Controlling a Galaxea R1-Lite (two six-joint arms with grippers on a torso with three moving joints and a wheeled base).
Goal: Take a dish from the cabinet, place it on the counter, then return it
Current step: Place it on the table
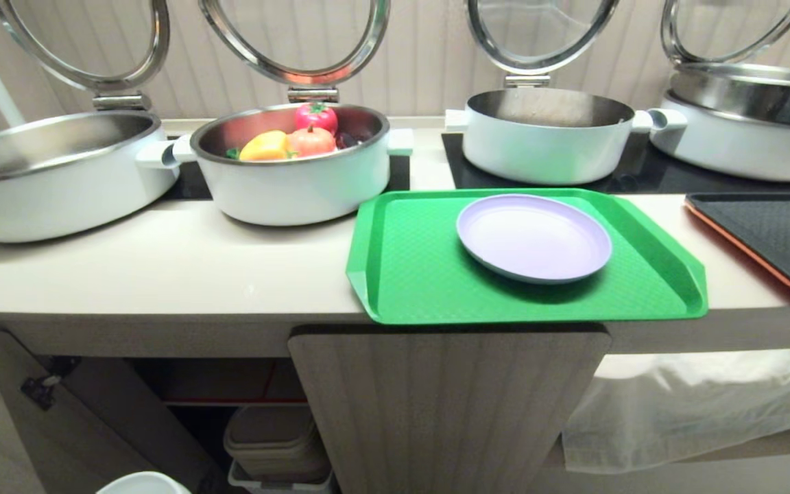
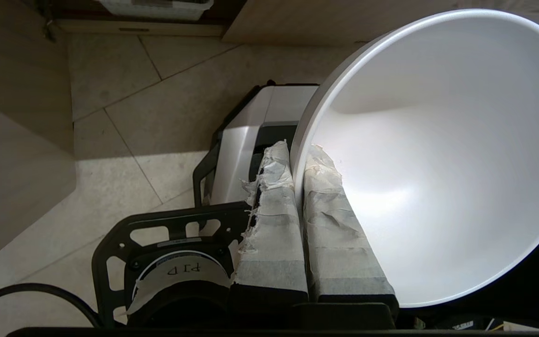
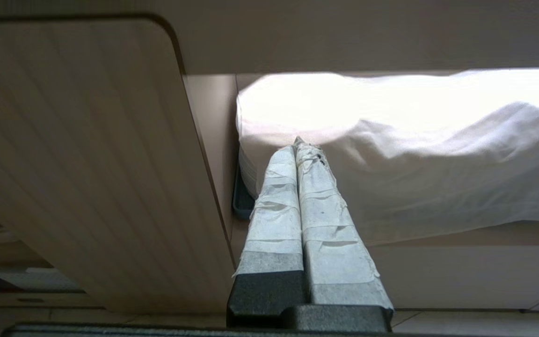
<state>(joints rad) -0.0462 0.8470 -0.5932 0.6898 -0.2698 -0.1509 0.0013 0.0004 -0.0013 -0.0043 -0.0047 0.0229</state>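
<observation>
Bowl [image 2: 438, 154] clamped by the rim in the left gripper [image 2: 300, 173], one taped finger inside the wall, one outside, mouth tipped sideways over tiled floor [image 2: 124, 154]; low at the bottom edge of the head view, below the counter [image 1: 162, 274], beside the open cabinet [image 1: 230, 384]; looks like the carry-up step, dish out of the cupboard and not yet set down; next move calls for a lift above the thick front edge, a roll back to level, then a gentle lowering onto bare worktop left of the green tray [image 1: 422, 288]; right gripper [image 3: 297, 154] pinched closed on nothing, parked before a white cloth [image 3: 414, 154]; count on top: four white pots [image 1: 299, 178], four raised lids [image 1: 292, 41], one green tray, one lilac plate [image 1: 532, 237], one dark tray [image 1: 779, 233]; a few toy vegetables [image 1: 299, 137] in the second pot.
</observation>
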